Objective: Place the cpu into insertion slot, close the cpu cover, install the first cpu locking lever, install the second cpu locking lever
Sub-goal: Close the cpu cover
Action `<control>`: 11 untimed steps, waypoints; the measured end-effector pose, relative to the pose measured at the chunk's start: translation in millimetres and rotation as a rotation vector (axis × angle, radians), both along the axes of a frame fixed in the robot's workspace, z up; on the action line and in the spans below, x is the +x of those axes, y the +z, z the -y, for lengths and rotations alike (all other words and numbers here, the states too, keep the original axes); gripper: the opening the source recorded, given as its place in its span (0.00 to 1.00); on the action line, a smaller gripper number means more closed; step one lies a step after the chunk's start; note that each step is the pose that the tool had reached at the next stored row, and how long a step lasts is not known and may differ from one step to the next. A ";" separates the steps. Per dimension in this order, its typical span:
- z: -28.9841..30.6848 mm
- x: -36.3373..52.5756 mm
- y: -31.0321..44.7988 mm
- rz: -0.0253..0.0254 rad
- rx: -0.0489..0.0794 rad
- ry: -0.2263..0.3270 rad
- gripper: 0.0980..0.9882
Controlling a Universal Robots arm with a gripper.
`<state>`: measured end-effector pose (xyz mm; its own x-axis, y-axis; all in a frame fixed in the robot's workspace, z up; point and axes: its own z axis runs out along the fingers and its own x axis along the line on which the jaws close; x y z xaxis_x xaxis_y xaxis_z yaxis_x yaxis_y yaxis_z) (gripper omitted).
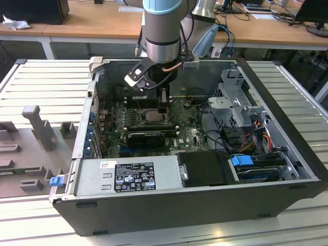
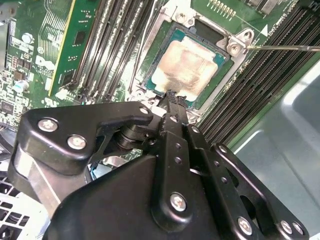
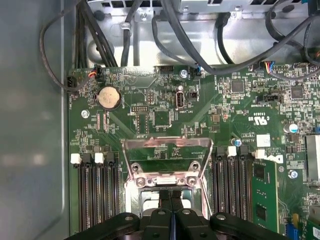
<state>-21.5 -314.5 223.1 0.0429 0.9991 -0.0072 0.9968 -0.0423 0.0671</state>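
The cpu (image 2: 192, 65), a square chip with a smeared silvery top, lies flat inside the insertion slot (image 2: 159, 55) on the green motherboard. My gripper (image 2: 172, 96) is shut with nothing between its black fingers, and its tips rest at the chip's near edge. In the first wrist view the cpu cover (image 3: 165, 146), a thin metal frame with a square window, stands raised on its hinge just beyond the gripper (image 3: 171, 197). A thin metal lever rod (image 2: 285, 48) sticks out beside the socket. In the exterior view the gripper (image 1: 163, 108) hangs right over the slot (image 1: 148, 119) inside the open case.
Long black memory slots (image 2: 260, 85) flank the socket on both sides. A memory module stands in front of it, then the power supply (image 1: 128, 177). A drive cage (image 1: 236, 107) with cables fills the exterior view's right. Case walls (image 1: 84, 123) enclose everything.
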 end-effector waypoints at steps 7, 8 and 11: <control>0.0 1.9 1.6 -0.0001 0.000 0.000 0.01; 0.0 1.9 4.0 -0.0001 0.000 0.000 0.01; 0.0 1.9 8.2 -0.0001 0.000 0.000 0.01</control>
